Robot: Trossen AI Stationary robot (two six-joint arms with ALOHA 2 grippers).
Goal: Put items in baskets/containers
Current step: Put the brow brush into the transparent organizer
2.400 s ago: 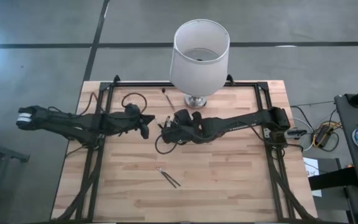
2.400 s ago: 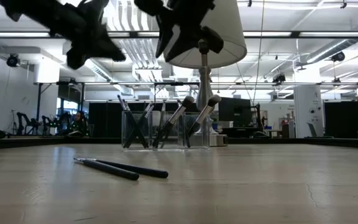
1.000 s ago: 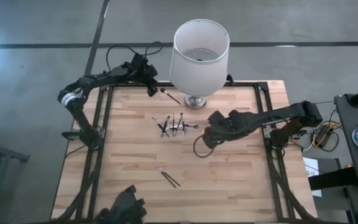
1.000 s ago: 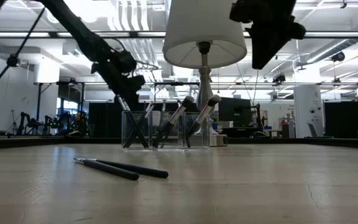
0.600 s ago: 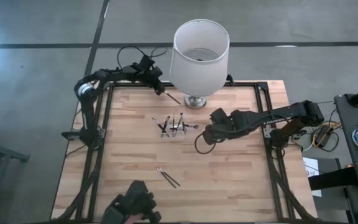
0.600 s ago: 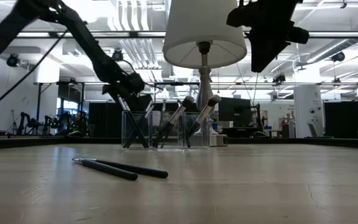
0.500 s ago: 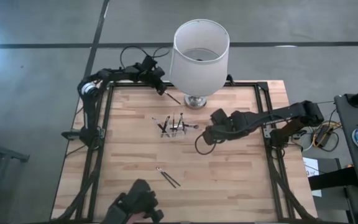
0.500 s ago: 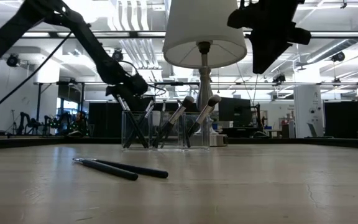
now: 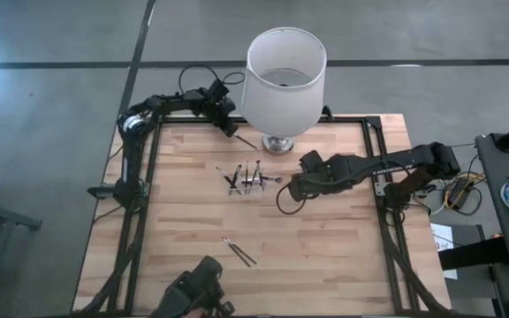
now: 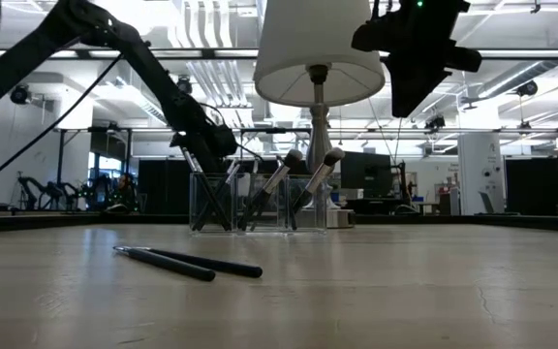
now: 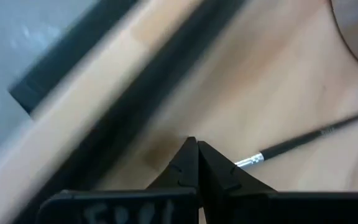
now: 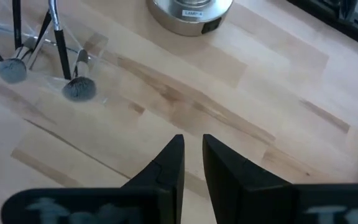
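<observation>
— Item one: where do the brushes stand?

— Several lean in my clear holder (image 9: pixel 246 179) mid-table; the low view shows their tufted heads (image 10: pixel 294 158), which from above are mere specks. Two loose brushes (image 9: pixel 239 253) lie crossed on the near side; one more brush (image 11: pixel 303 144) lies at the far edge, beside the lamp base (image 9: pixel 278 143).

— Grippers?

— My left gripper (image 9: pixel 226 122) sits at that far brush, fingers pressed together, holding nothing, per its wrist view. My right gripper (image 9: pixel 293 189) hangs right of the holder, a narrow gap between its fingers (image 12: pixel 169 165), empty.

— Surroundings?

— Pale wood-plank table (image 9: pixel 325 256), white lampshade (image 9: pixel 283 75); only the low view shows the hall beyond, with ceiling light strips.
</observation>
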